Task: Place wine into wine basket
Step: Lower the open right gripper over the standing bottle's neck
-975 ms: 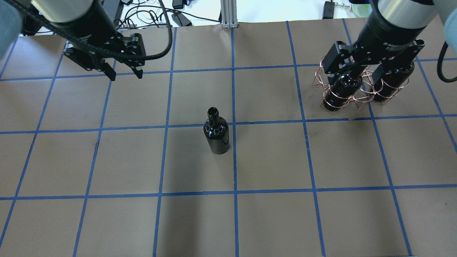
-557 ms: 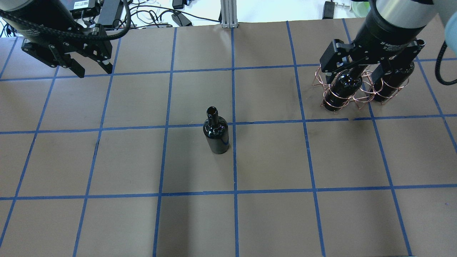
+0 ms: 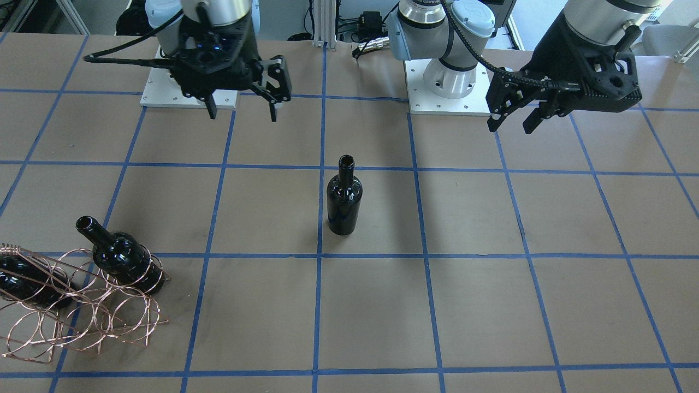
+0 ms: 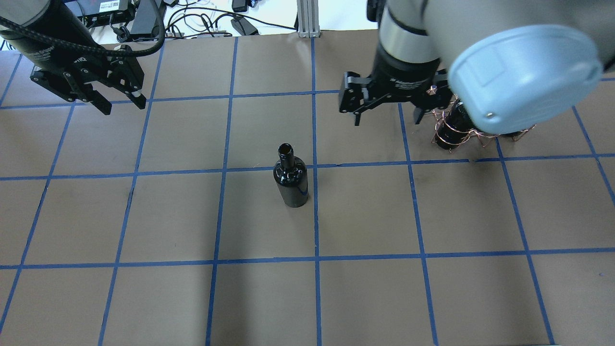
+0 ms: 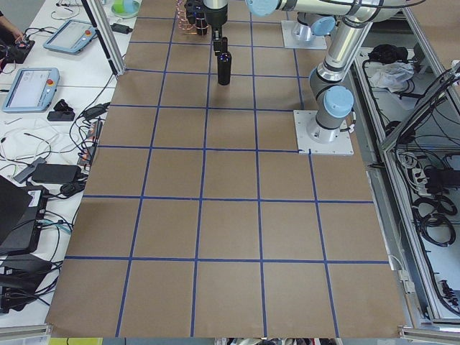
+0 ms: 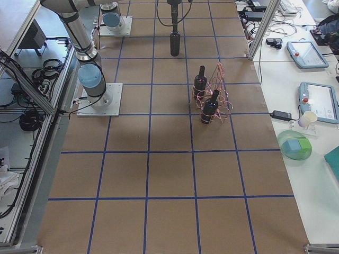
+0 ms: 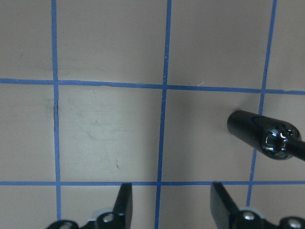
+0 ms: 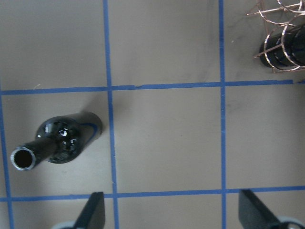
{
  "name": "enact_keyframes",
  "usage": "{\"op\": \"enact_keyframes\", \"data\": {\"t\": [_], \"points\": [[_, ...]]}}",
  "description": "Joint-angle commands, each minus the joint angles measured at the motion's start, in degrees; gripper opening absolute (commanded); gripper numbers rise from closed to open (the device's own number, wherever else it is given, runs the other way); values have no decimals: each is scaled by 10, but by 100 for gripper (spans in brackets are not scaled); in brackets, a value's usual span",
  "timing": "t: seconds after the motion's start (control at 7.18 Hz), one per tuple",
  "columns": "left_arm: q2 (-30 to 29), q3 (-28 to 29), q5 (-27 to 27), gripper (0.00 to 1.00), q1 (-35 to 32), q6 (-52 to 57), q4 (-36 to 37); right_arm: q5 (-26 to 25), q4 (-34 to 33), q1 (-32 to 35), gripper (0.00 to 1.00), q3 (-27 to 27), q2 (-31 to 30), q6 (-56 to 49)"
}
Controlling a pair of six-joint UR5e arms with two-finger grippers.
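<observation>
Wine basket (image 3: 82, 303) sits on the robot's right half of the brown desk (image 3: 491, 305). It's all copper wire loops, and two dark bottles (image 3: 117, 256) are already slotted in at a tilt, necks poking out. The right claw (image 3: 242, 112) hangs above the desk with its fingers spread wide, gripping nothing. The left claw (image 3: 510, 123) hovers over the other side, also apart and empty. The last wine (image 3: 344, 199) stands upright mid-desk beside a blue tape line, well apart from the basket and both claws.
</observation>
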Motion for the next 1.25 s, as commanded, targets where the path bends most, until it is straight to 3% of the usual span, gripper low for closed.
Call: {"op": "enact_keyframes", "data": {"t": [0.0,0.84,1.11], "points": [[2,-4,42,63,-2,36,1,-7,-24,90,100,-70,92,92],[2,-4,43,64,2,37,1,17,-49,104,99,-66,165,93],[2,-5,43,64,1,37,0,22,-48,104,93,-57,171,95]]}}
